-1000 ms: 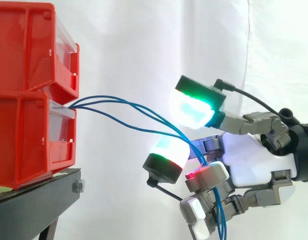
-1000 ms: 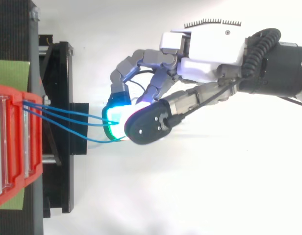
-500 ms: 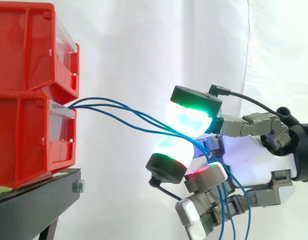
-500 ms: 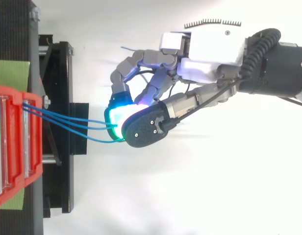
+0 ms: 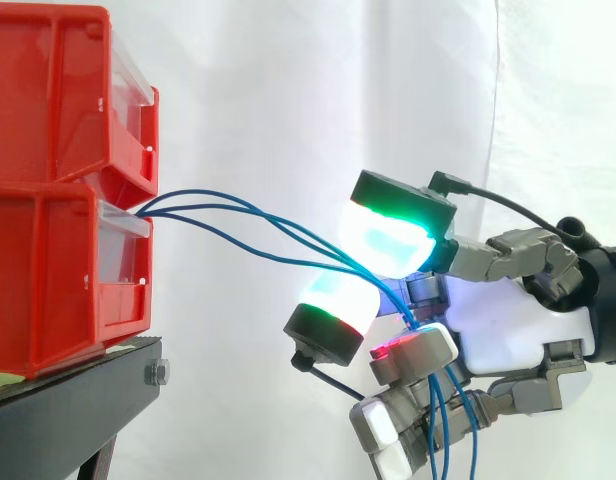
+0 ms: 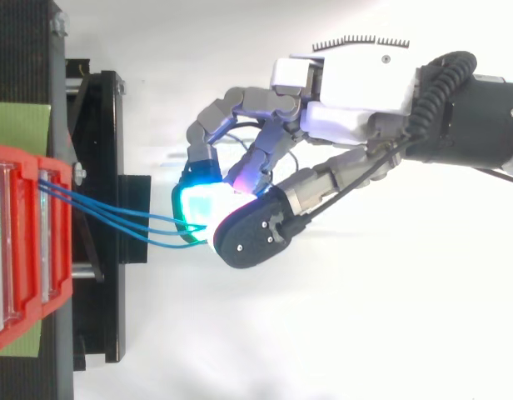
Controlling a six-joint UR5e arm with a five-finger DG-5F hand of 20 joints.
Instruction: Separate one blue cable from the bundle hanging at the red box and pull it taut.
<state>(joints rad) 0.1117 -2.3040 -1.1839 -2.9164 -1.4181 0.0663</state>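
Three thin blue cables [image 5: 248, 222] come out of the front of the lower red bin [image 5: 48, 280] and run right and downward into my hand [image 5: 508, 320]. They pass between two glowing green-cyan pads [image 5: 388, 235], which stand close together on them, then drop past the lower curled fingers toward the bottom edge. In the top view the cables [image 6: 115, 212] fan from the red bin [image 6: 23, 250] and meet at the glowing pads in front of the hand [image 6: 356, 100]. All three stay together, sagging slightly. I cannot tell whether one is held apart from the others.
A second red bin [image 5: 58, 90] sits on top of the lower one. Both rest on the black stand [image 5: 68, 410], whose frame [image 6: 98, 167] juts toward the hand. A white curtain hangs behind. The arm enters from the right.
The pads have shifted slightly relative to each other. The loose cable ends under the hand have swung. The bins have not moved.
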